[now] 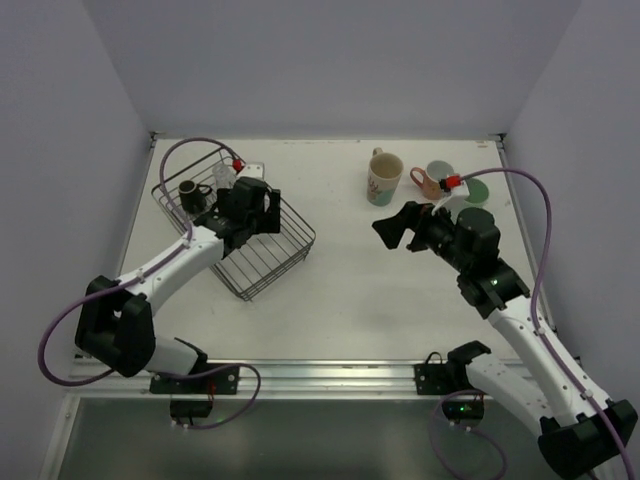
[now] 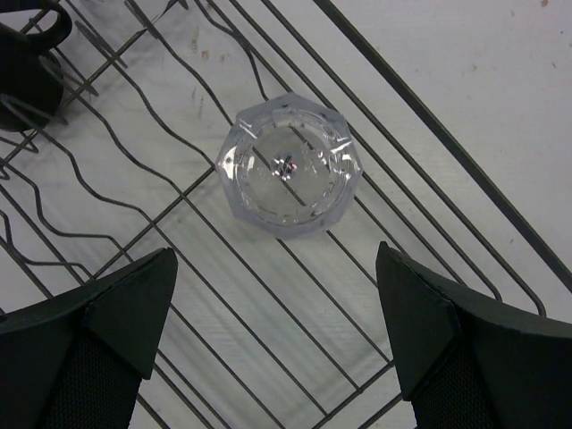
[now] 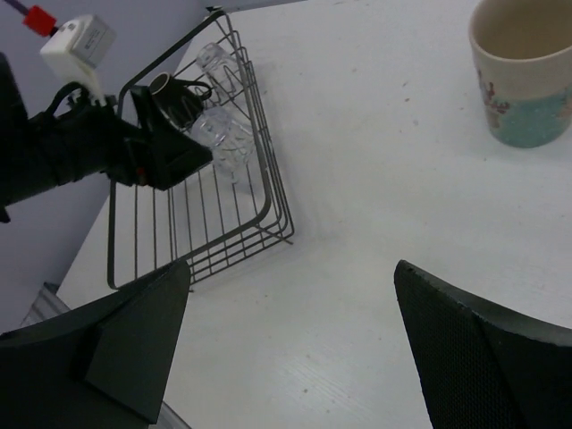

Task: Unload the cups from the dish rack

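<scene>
The black wire dish rack [image 1: 290, 255] stands at the left of the table. In it are a dark brown mug [image 1: 188, 193] and two clear glasses [image 1: 222, 178]. My left gripper [image 1: 243, 222] hangs open over the rack. Its wrist view looks straight down on a clear glass [image 2: 288, 170] on the rack floor [image 2: 429, 134], just ahead of the fingertips [image 2: 125, 313], and apart from them. The dark mug [image 2: 27, 63] is at the upper left. My right gripper [image 1: 395, 228] is open and empty over bare table. Behind it stand the cream patterned mug [image 1: 384, 177], salmon-pink mug [image 1: 425, 183] and pale green cup [image 1: 440, 172].
In the right wrist view the rack [image 3: 277, 197] lies to the upper left, with the left gripper [image 3: 152, 152] over it, and the cream mug [image 3: 527, 71] sits at the top right. Grey walls close the table on three sides.
</scene>
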Tool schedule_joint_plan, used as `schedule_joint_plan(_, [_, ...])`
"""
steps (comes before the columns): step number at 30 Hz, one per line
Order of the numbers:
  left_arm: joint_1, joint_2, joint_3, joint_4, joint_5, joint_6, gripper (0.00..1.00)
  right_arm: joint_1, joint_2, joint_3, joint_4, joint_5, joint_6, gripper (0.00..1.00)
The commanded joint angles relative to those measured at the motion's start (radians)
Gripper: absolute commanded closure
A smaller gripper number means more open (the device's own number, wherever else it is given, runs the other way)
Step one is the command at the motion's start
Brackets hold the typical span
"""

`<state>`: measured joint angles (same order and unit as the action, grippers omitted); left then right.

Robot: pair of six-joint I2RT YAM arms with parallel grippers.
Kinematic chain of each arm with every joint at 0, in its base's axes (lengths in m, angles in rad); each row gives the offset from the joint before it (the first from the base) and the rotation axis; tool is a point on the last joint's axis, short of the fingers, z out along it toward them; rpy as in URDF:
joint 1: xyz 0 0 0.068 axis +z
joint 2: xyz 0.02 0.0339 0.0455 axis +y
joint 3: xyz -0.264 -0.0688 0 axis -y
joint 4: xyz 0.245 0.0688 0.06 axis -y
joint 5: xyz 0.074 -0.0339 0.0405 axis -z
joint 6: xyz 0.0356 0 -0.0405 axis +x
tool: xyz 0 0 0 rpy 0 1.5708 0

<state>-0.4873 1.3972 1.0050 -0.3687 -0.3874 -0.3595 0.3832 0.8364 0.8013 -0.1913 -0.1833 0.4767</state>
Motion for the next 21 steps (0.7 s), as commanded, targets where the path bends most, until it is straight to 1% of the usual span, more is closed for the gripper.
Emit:
schedule_joint_plan(1, [0.021, 0.063, 0.072, 0.123, 0.011, -0.018, 0.00, 0.040, -0.051, -0.042, 0.127, -0.068, 0.056, 0.01])
schedule_joint_plan(7, [0.046, 0.178, 0.110, 0.165, 0.045, -0.001, 0.00, 0.066, -0.082, -0.079, 0.150, -0.116, 0.068, 0.01])
schedule_joint_plan(13, [0.055, 0.238, 0.142, 0.165, -0.013, 0.008, 0.00, 0.075, -0.085, -0.076, 0.158, -0.151, 0.076, 0.01])
schedule_joint_plan(17, [0.061, 0.270, 0.147, 0.192, -0.010, 0.022, 0.00, 0.082, -0.074, -0.080, 0.168, -0.163, 0.080, 0.01])
schedule_joint_plan(18, [0.062, 0.287, 0.149, 0.195, -0.010, 0.024, 0.00, 0.083, -0.071, -0.080, 0.167, -0.163, 0.082, 0.01])
schedule_joint_plan(21, [0.064, 0.304, 0.146, 0.198, -0.004, 0.025, 0.08, 0.089, -0.065, -0.080, 0.170, -0.170, 0.085, 0.01])
